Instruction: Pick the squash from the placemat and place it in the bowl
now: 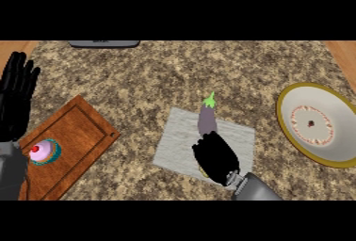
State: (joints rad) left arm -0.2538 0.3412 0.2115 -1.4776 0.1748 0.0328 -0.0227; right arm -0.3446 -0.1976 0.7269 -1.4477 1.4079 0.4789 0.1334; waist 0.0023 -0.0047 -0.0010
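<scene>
Head view: right hand (pixel 217 157) comes in from the lower edge and sits low over the near half of the grey placemat (pixel 177 141). It reads as a compact black mass, and I cannot tell whether it is closed on anything or just hovering. The squash (pixel 203 170) is almost fully hidden under that hand; only a thin yellow sliver shows at the hand's left edge, so it is on the placemat, not in the bowl (pixel 337 113). A purple eggplant (pixel 207 120) with a green stem lies just ahead of the hand on the same placemat, its near end meeting the hand's front edge. The yellow-rimmed bowl stands well to the hand's right on the speckled desk (pixel 139 80), apart from the placemat. Left hand (pixel 17 94) rests open at the left edge, fingers up, holding nothing. Just right of it is a wooden cutting board (pixel 76 127) with a pink cupcake (pixel 43 151) on its near end. A grey object (pixel 104 43) sits at the desk's far edge.
</scene>
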